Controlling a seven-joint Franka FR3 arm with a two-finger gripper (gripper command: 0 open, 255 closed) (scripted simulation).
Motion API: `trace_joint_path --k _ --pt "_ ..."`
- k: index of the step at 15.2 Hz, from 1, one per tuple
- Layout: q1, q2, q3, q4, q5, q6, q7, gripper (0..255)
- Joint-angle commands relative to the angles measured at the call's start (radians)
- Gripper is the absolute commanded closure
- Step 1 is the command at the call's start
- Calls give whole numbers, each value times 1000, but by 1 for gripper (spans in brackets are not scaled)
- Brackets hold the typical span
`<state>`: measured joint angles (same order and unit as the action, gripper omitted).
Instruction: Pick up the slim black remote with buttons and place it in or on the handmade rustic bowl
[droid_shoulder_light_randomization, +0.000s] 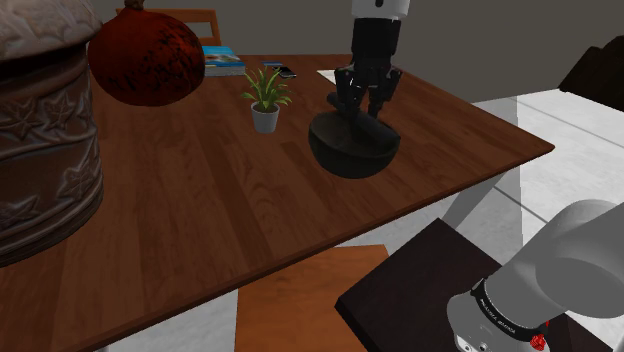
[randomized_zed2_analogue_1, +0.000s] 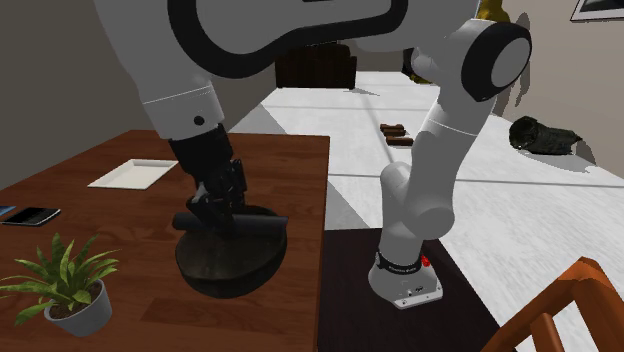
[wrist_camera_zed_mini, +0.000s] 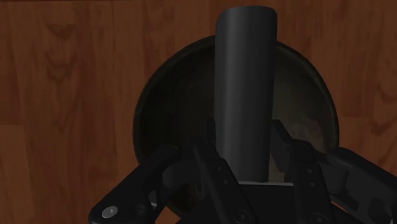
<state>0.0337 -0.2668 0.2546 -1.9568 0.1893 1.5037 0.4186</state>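
Above dark round bowl | black pincer clamps slim smooth black remote | long axis level, spanning bowl.

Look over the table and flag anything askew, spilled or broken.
Nothing stands out. The gripper holds the black remote level over the dark bowl. The potted plant stands upright, and nothing is spilled.

Lettering on the arm's base ring is too small to read.
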Motion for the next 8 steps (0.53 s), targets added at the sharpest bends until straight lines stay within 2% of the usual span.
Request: trace_joint_path --k 1,8 --pt "1 -7 1 -35 2 28 -5 255" --pt "1 -8 2 -60 2 53 -8 255"
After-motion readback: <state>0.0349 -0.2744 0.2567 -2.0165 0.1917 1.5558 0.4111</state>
